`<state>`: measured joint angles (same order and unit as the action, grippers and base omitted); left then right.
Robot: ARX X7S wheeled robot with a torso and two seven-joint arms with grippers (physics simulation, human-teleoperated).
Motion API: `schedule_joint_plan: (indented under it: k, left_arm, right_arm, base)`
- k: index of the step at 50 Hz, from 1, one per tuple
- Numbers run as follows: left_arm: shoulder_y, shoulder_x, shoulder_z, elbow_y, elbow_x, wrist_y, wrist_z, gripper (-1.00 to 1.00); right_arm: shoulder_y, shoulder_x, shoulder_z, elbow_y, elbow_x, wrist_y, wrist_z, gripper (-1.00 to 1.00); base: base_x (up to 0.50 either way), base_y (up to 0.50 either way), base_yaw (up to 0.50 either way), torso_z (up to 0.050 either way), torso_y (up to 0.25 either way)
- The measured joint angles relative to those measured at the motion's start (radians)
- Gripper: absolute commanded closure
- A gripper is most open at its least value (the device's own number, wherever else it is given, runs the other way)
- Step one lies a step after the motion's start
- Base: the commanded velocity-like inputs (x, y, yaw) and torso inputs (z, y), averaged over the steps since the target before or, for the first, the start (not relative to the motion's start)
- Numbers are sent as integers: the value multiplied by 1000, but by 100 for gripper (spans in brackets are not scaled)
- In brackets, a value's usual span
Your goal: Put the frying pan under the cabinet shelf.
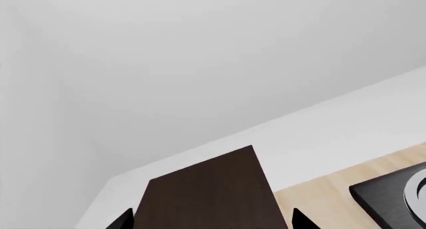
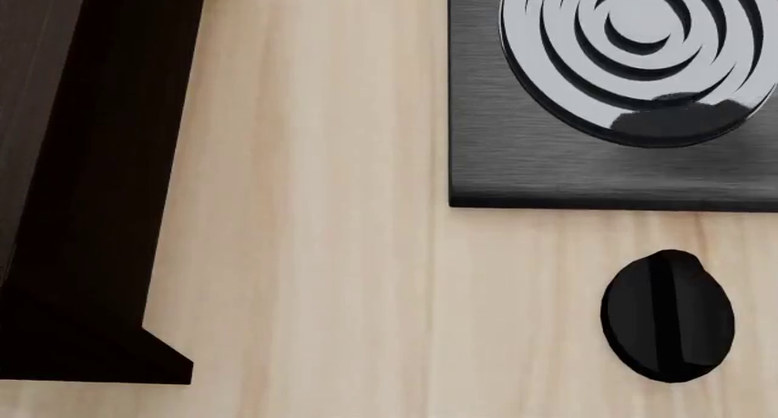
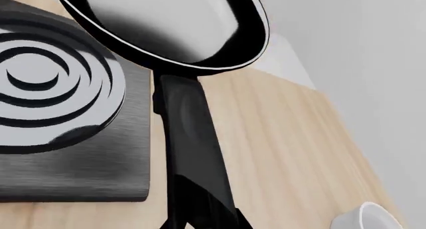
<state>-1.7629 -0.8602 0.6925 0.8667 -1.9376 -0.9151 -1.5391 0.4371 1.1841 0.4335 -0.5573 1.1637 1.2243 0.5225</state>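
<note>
The right gripper's jaws were out of sight, so its state could not be told; the frying pan (image 3: 174, 27) seemed carried, its handle running lengthwise toward the right wrist camera, bowl away. It hung over the edge of the burner plate (image 3: 73, 154), well apart from the cabinet shelf (image 2: 86, 181). The placing was still to do. Only the tips of the left gripper (image 1: 206, 224) showed.

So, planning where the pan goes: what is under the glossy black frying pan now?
The frying pan overlaps the square black burner plate; its handle runs over pale wood.
</note>
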Motion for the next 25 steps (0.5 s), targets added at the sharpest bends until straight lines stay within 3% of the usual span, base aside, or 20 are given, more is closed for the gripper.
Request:
schedule_joint_plan:
  k: [25]
  left_arm:
    - [36,-80,-12,36,26,51,43,-100]
  right_arm:
    - [319,74,-289,-92,230,97,87,100]
  base:
    - [0,0,0,0,2]
